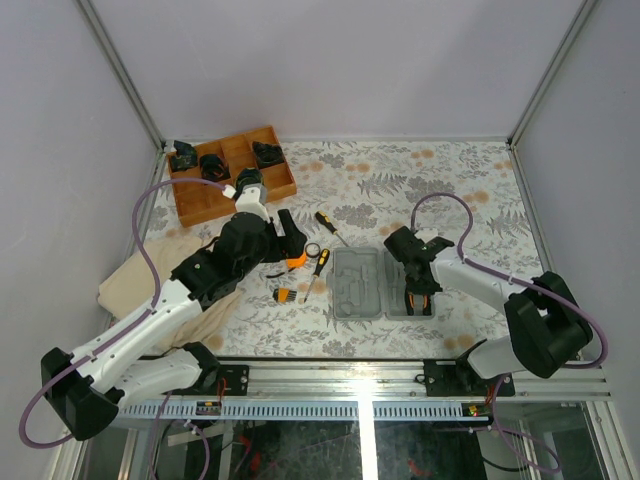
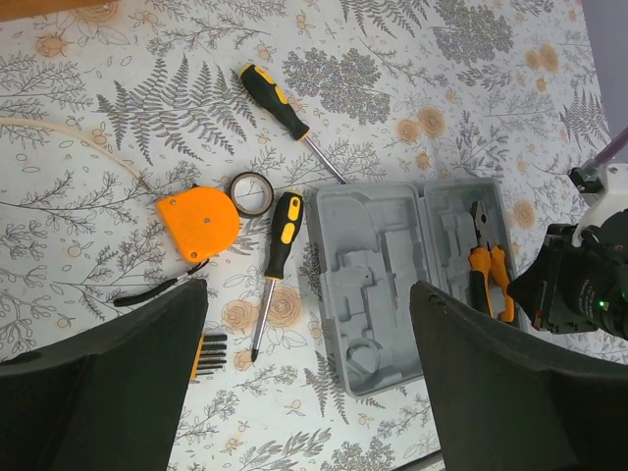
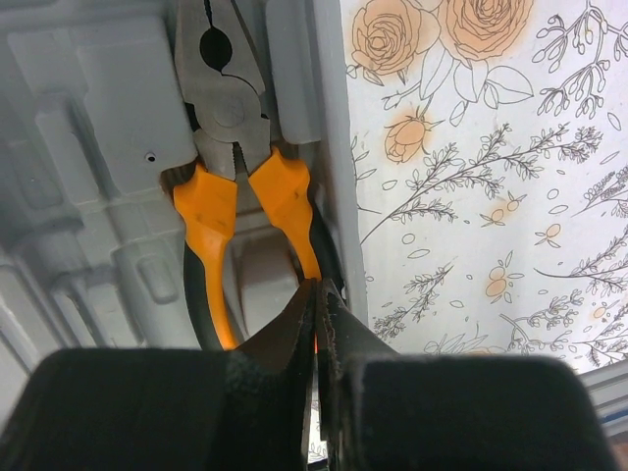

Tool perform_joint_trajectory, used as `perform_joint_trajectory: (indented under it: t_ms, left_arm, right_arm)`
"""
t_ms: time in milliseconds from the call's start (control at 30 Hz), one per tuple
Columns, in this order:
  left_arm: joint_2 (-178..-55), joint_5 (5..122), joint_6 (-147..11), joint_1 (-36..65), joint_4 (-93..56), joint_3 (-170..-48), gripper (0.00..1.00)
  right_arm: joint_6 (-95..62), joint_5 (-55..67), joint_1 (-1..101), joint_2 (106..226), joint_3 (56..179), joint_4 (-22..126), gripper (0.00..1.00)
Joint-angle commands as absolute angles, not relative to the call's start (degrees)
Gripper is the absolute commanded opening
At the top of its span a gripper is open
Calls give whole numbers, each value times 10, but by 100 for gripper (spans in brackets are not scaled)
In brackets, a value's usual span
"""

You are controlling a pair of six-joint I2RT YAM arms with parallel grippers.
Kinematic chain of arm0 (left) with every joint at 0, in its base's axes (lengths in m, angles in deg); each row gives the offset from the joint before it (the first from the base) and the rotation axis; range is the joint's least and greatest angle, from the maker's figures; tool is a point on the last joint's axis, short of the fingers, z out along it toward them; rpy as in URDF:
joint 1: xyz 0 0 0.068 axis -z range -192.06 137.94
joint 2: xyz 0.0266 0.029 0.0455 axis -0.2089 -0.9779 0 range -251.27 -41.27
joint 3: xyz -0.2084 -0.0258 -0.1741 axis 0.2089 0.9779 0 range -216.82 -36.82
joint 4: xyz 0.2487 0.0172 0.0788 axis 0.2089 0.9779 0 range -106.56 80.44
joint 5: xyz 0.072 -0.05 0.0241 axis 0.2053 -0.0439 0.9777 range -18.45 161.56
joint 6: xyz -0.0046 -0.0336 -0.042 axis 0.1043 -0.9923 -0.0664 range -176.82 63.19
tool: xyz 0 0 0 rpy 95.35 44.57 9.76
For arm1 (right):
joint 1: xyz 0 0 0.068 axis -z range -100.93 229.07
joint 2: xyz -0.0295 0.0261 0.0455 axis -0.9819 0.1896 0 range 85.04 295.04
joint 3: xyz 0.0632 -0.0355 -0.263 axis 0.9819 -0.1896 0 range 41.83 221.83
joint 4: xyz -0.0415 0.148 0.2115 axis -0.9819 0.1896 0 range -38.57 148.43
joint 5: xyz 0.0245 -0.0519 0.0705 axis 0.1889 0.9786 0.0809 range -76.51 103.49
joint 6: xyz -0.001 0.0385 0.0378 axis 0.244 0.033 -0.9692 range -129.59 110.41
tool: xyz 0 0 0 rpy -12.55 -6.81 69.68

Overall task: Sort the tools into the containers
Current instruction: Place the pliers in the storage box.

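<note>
The grey case lies open (image 1: 358,283), (image 2: 383,275), (image 3: 88,118). Orange-handled pliers (image 3: 235,147) lie in its right half (image 2: 488,270). My right gripper (image 3: 316,294) is shut, its tips touching the pliers' right handle; it also shows in the top view (image 1: 420,292). My left gripper (image 2: 309,392) is open and empty, hovering over the loose tools (image 1: 291,236). Below it lie an orange tape measure (image 2: 199,222), a black ring (image 2: 250,193), two black-and-yellow screwdrivers (image 2: 280,104), (image 2: 280,245) and a yellow-black bit holder (image 2: 208,353).
A brown wooden divided tray (image 1: 205,200) with black parts stands at the back left. A beige cloth (image 1: 150,275) lies at the left under my left arm. The table's near edge is a metal rail (image 1: 360,375).
</note>
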State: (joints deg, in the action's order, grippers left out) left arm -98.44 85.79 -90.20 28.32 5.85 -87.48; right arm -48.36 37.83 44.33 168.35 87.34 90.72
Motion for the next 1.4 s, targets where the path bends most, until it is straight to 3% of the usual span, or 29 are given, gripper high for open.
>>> perform_joint_trajectory:
  t_ms: [0,367,533,667,933,1367]
  left_arm:
    - [-986,876,-904,276,62,-876,83]
    - [-981,885,-909,273,77,-882,83]
    - [-983,885,-913,273,79,-882,83]
    - [-987,886,-913,273,79,-884,83]
    - [-989,882,-920,271,91,-887,83]
    - [-966,880,-912,271,83,-868,83]
  right_arm:
    - [-507,210,433,1713,844,843,4]
    - [-493,313,434,1656,913,933,7]
    - [-492,352,434,1602,919,943,28]
    - [-480,305,434,1565,895,880,33]
    - [-467,234,434,1606,880,827,33]
    - [-477,245,434,1690,867,824,16]
